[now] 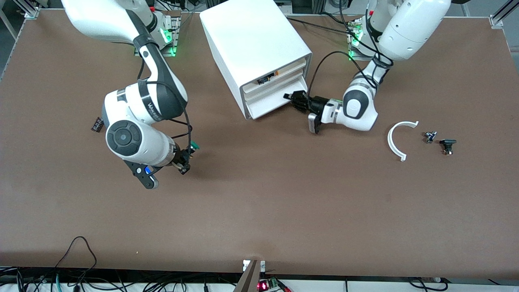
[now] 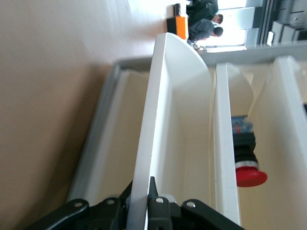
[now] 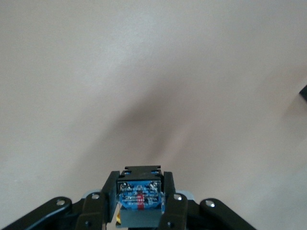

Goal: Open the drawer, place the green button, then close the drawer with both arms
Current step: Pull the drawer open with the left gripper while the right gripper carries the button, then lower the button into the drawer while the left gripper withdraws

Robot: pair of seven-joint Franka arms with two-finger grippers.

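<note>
Right gripper [image 1: 187,159] clamps button [image 1: 194,145] between its jaws, over bare table [image 1: 284,202]. Left gripper [image 1: 292,99] pinches drawer [image 1: 275,102] front, partly open. Placing and closing remain, by my judgement.

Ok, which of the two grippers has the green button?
The right gripper, shut on the button over the table; the left gripper instead clamps the drawer front at the cabinet.

No legible txt (only a blurred white logo on right arm [image 1: 152,107])
</note>
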